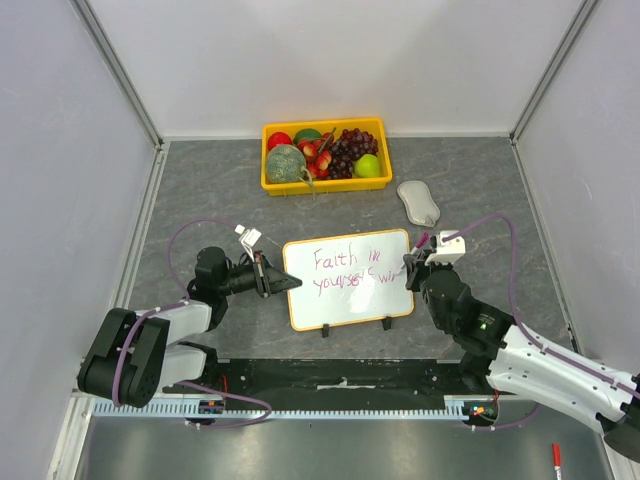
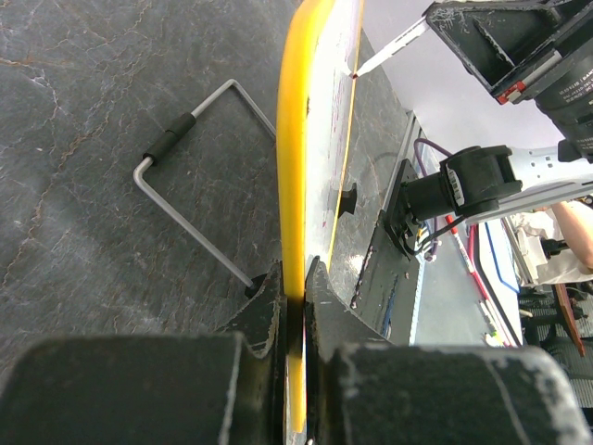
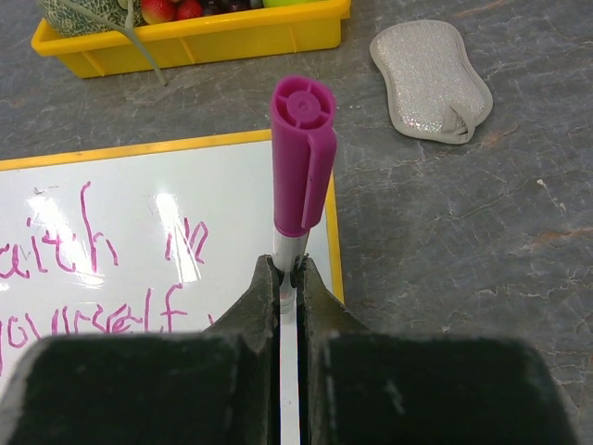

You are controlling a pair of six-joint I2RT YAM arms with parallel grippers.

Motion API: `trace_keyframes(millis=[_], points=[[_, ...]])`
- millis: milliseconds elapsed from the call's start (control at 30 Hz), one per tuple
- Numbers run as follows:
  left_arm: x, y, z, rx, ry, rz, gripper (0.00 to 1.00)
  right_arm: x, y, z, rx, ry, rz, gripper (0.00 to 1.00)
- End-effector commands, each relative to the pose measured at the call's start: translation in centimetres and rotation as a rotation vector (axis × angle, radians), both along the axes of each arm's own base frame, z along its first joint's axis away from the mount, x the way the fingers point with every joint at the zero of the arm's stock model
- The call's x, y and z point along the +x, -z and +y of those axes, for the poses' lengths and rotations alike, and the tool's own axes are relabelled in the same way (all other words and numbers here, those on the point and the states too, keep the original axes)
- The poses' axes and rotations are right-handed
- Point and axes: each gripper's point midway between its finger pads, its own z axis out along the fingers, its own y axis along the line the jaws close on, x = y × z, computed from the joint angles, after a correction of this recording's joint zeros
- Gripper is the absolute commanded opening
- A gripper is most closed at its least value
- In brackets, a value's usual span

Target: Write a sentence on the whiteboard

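The whiteboard (image 1: 350, 280) with a yellow-orange rim stands tilted on wire legs in the middle of the table. Pink handwriting (image 1: 345, 270) on it reads "Faith in" over "yourself wi". My left gripper (image 1: 268, 275) is shut on the board's left rim; the left wrist view shows the rim (image 2: 296, 185) edge-on between the fingers. My right gripper (image 1: 414, 266) is shut on a marker (image 3: 300, 167) with a magenta cap on its rear end, at the board's right side. The marker tip (image 2: 357, 70) touches the board face. The writing also shows in the right wrist view (image 3: 83, 241).
A yellow fruit tray (image 1: 325, 155) with melon, grapes and apples stands at the back. A grey sponge eraser (image 1: 418, 201) lies right of it, also in the right wrist view (image 3: 431, 79). A red marker (image 1: 556, 458) lies at the near right.
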Motion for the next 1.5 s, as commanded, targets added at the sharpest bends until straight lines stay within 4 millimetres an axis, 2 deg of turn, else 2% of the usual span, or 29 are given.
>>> trace_keyframes(millis=[0, 300, 400, 533, 733, 867, 1467], points=[[1.6, 0.7, 0.6, 0.055, -0.063, -0.072, 0.02, -0.1, -0.1, -0.5, 0.018, 0.021, 0.004, 0.0], [1.7, 0.6, 0.6, 0.056, -0.063, -0.079, 0.02, -1.0, 2.2, -0.6, 0.01, 0.0, 0.058, 0.0], [1.7, 0.7, 0.6, 0.057, -0.064, -0.076, 0.02, -1.1, 2.3, -0.7, 0.012, -0.001, 0.061, 0.0], [1.7, 0.6, 0.6, 0.057, -0.064, -0.077, 0.02, -0.8, 0.4, -0.7, 0.03, 0.004, 0.027, 0.0], [1.7, 0.7, 0.6, 0.057, -0.064, -0.076, 0.02, -0.5, -3.8, -0.6, 0.082, 0.004, -0.041, 0.0], [1.7, 0.7, 0.6, 0.056, -0.064, -0.075, 0.02, -0.1, -4.9, -1.1, 0.067, 0.034, -0.065, 0.0], [1.7, 0.7, 0.6, 0.056, -0.063, -0.076, 0.02, 0.9, -2.2, -1.4, -0.026, 0.081, -0.034, 0.0]])
